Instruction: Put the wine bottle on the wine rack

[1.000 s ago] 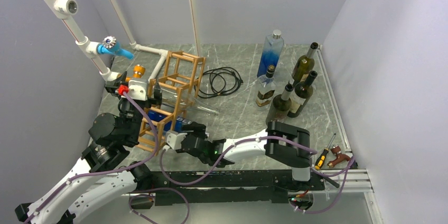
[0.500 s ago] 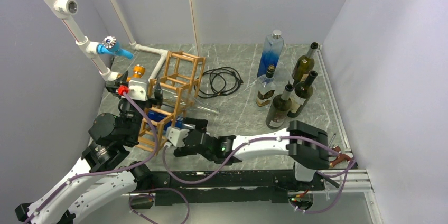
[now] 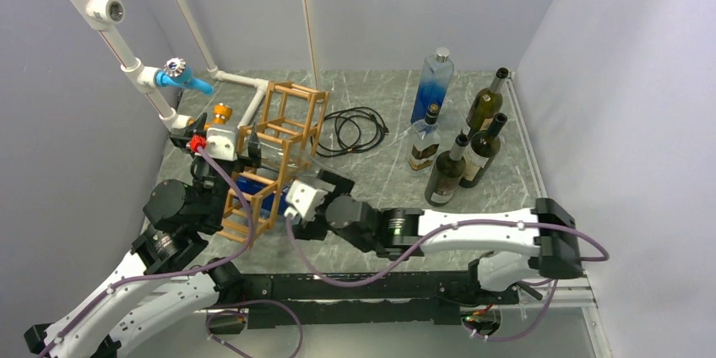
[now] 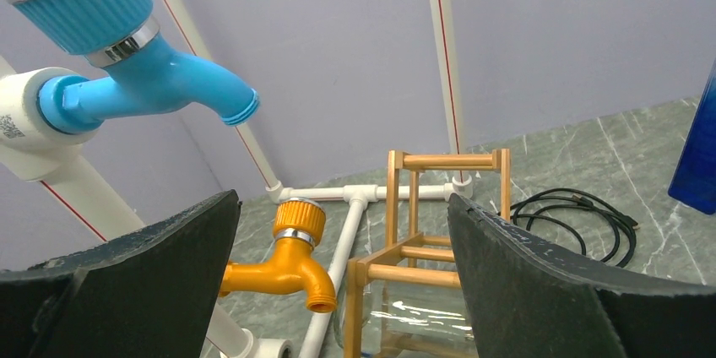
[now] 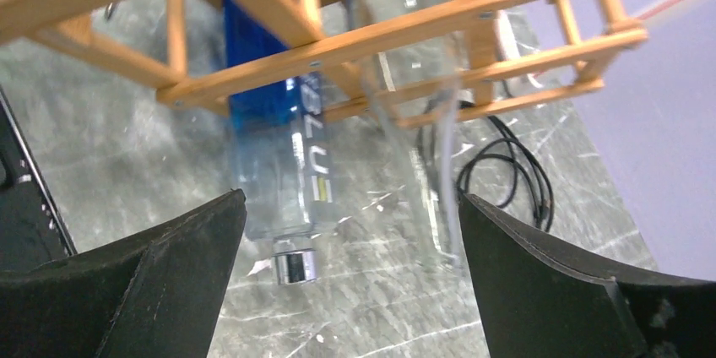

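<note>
Right wrist view: looks out between the spread fingers of the right gripper, clamped on nothing, onto the wine bottle (blue-tinted, lettered label), lying through a lower cell of the wine rack, silver cap end poking out toward the lens, apart from both fingers. Next to it, a clear bottle slanting through the neighbouring cell. Reads as the release stage, bottle already lodged; next move probably calls for a straight pull-back of the arm, wide of the cap and the thin sticks, no nudge to the light frame. Top external view adds the wider layout: left gripper at the rack's left side, dark bottles standing well apart on the right. Left wrist view alone shows that pincer's jaws wide apart and empty above the rack top, orange tap and blue tap near
</note>
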